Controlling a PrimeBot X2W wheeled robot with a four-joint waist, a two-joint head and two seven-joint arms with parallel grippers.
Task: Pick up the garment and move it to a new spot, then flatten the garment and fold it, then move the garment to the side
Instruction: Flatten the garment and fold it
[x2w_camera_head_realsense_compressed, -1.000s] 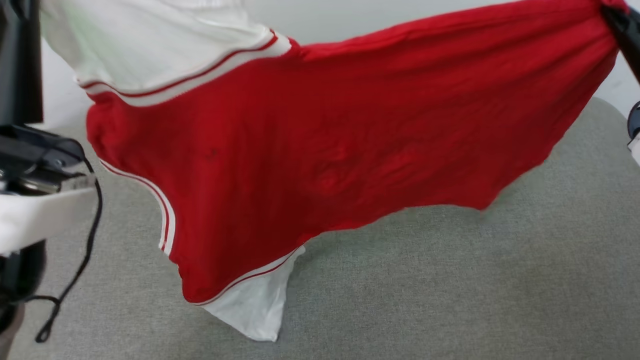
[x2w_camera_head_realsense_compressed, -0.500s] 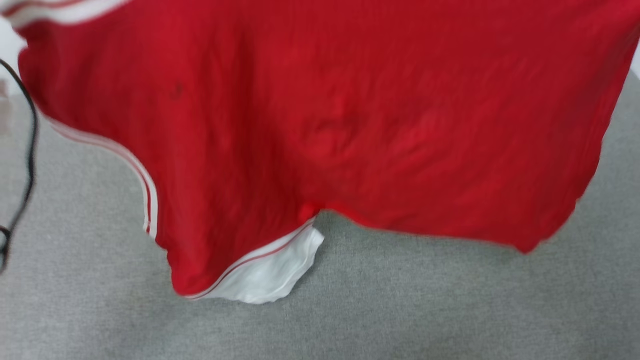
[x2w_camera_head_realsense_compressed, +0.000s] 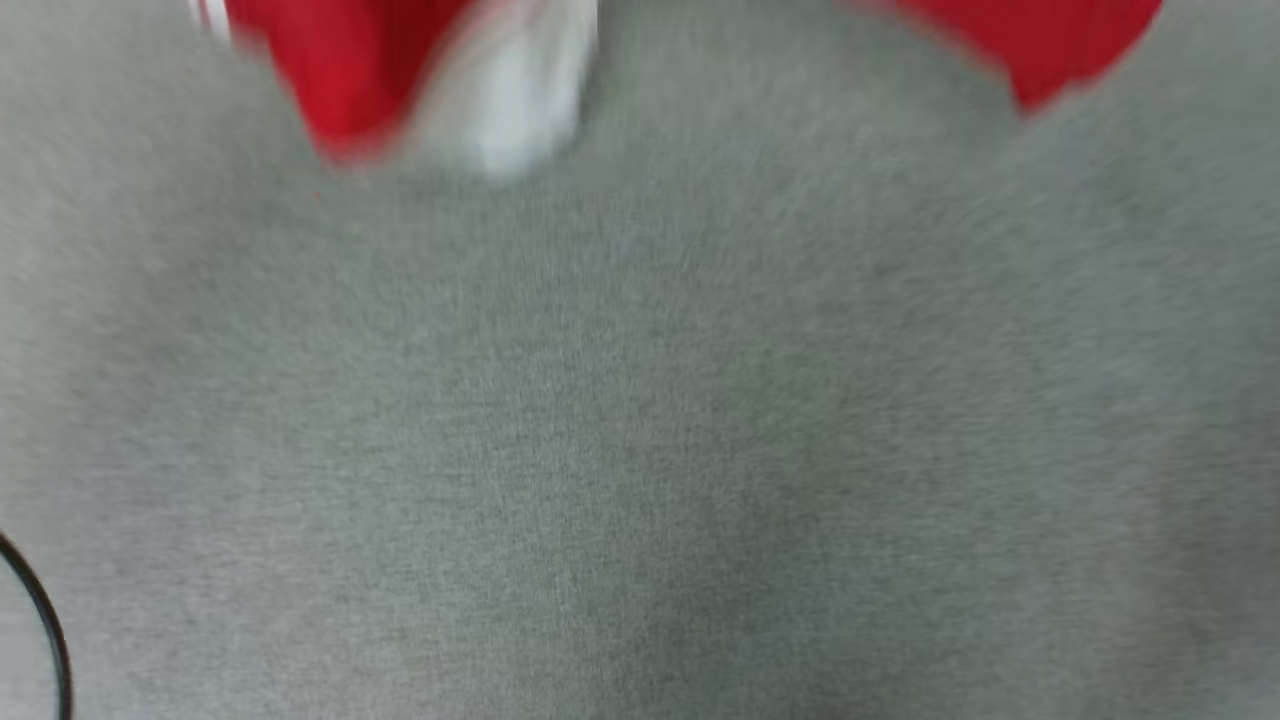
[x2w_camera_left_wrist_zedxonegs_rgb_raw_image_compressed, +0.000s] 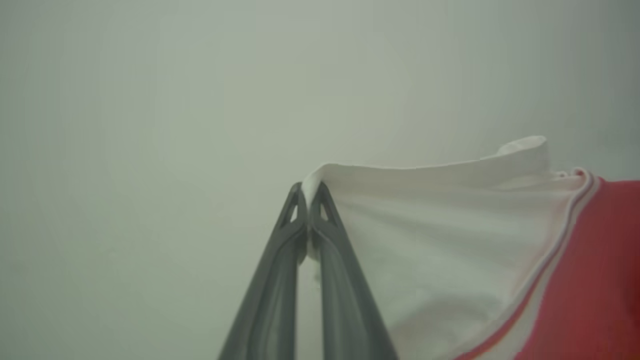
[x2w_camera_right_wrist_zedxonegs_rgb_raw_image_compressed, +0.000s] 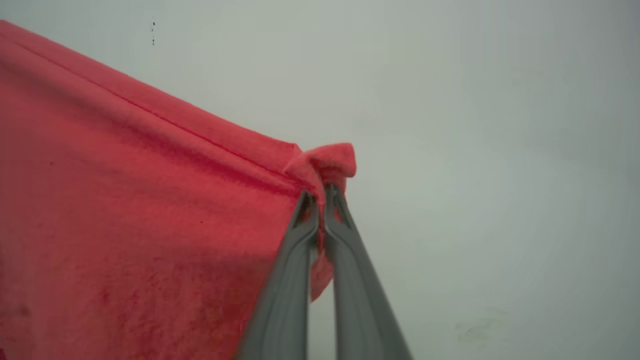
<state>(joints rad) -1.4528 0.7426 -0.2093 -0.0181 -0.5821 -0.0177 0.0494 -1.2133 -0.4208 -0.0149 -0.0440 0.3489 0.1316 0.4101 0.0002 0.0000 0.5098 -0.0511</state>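
The garment (x2w_camera_head_realsense_compressed: 350, 70) is a red shirt with white sleeves, and its lowest parts hang blurred along the top edge of the head view above the grey cloth surface. In the left wrist view my left gripper (x2w_camera_left_wrist_zedxonegs_rgb_raw_image_compressed: 308, 192) is shut on the edge of a white sleeve (x2w_camera_left_wrist_zedxonegs_rgb_raw_image_compressed: 440, 235), which stretches away to the right toward the red body. In the right wrist view my right gripper (x2w_camera_right_wrist_zedxonegs_rgb_raw_image_compressed: 320, 192) is shut on a bunched red corner (x2w_camera_right_wrist_zedxonegs_rgb_raw_image_compressed: 325, 160), with the red cloth (x2w_camera_right_wrist_zedxonegs_rgb_raw_image_compressed: 125, 200) pulled taut to the left.
A grey fabric-covered surface (x2w_camera_head_realsense_compressed: 640, 420) spreads under the shirt. A black cable (x2w_camera_head_realsense_compressed: 40, 620) curves at the lower left edge. Both wrist views look toward a plain pale wall (x2w_camera_left_wrist_zedxonegs_rgb_raw_image_compressed: 150, 100).
The head view has swung down, so the shirt has slid from filling the picture to its top edge. The shirt stays held up between both grippers.
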